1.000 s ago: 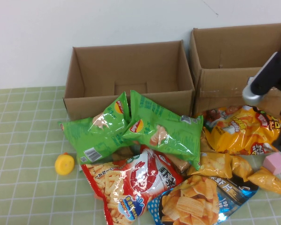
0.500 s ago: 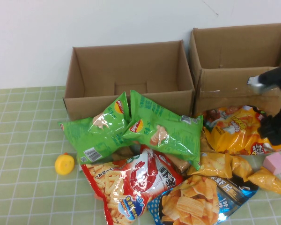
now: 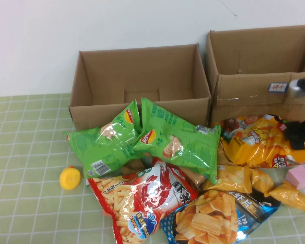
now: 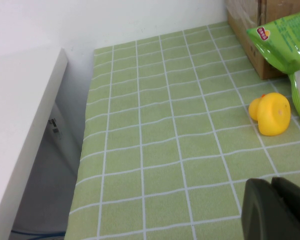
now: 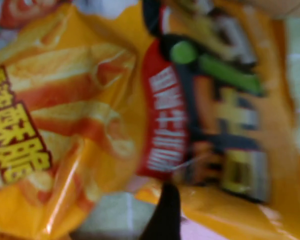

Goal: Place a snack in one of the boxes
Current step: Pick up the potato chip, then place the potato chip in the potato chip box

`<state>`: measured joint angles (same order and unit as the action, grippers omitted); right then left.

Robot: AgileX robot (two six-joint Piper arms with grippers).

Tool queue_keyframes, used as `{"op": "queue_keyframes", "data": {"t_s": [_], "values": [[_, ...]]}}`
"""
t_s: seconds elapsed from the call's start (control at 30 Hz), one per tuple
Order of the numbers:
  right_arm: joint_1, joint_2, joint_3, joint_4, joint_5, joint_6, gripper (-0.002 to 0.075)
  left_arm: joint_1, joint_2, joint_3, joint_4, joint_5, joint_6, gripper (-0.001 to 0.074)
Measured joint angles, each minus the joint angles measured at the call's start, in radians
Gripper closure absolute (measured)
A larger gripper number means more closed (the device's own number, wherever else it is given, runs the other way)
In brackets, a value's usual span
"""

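Two end effectors: right end effector (image 3: 299, 136) hangs over the orange chip bag (image 3: 259, 140) at 3 o'clock, spread unreadable. Left end effector (image 4: 275, 210), apparently together, sits above bare tabletop (image 4: 165, 150). Risk: slick bag slips, or catches the box (image 3: 254, 71) wall.

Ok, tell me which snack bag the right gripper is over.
The right gripper is over the yellow-orange bag before the right box, not the green ones.

You get bright, even overhead light in the high view, with soft shadows inside the boxes (image 3: 140, 76) and glare on the chip bags (image 3: 178, 140). The right gripper (image 3: 300, 134) at 3 o'clock is motion-smeared. The right wrist view is badly blurred across the orange bag (image 5: 90, 115). The left wrist view is sharp; the left gripper (image 4: 275, 210) sits dark at 5 o'clock.
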<state>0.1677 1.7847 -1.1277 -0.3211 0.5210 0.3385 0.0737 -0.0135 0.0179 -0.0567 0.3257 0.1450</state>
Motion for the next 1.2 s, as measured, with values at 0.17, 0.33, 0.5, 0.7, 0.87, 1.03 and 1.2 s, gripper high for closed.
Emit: {"op": "queue_keyframes", "data": {"t_s": [0.17, 0.33, 0.5, 0.7, 0.87, 1.03, 1.2], "values": [[-0.002, 0.111, 0.000, 0.043, -0.062, -0.015, 0.0062, 0.000, 0.000, 0.000, 0.000, 0.000, 0.000, 0.0737], [-0.002, 0.171, -0.003, 0.043, -0.091, -0.021, 0.0094, 0.000, 0.000, 0.000, 0.000, 0.000, 0.000, 0.0737], [-0.002, 0.172, -0.002, 0.043, -0.115, -0.021, 0.0405, 0.000, 0.000, 0.000, 0.000, 0.000, 0.000, 0.0737], [-0.002, 0.087, -0.002, 0.043, -0.097, -0.021, 0.0647, 0.000, 0.000, 0.000, 0.000, 0.000, 0.000, 0.0737], [-0.002, -0.096, -0.002, 0.039, -0.007, -0.028, 0.0647, 0.000, 0.000, 0.000, 0.000, 0.000, 0.000, 0.0737], [-0.002, -0.390, -0.001, 0.068, 0.128, -0.104, 0.0648, 0.000, 0.000, 0.000, 0.000, 0.000, 0.000, 0.0737], [-0.002, -0.663, -0.001, 0.196, 0.138, -0.227, 0.0648, 0.000, 0.000, 0.000, 0.000, 0.000, 0.000, 0.0737]]}}
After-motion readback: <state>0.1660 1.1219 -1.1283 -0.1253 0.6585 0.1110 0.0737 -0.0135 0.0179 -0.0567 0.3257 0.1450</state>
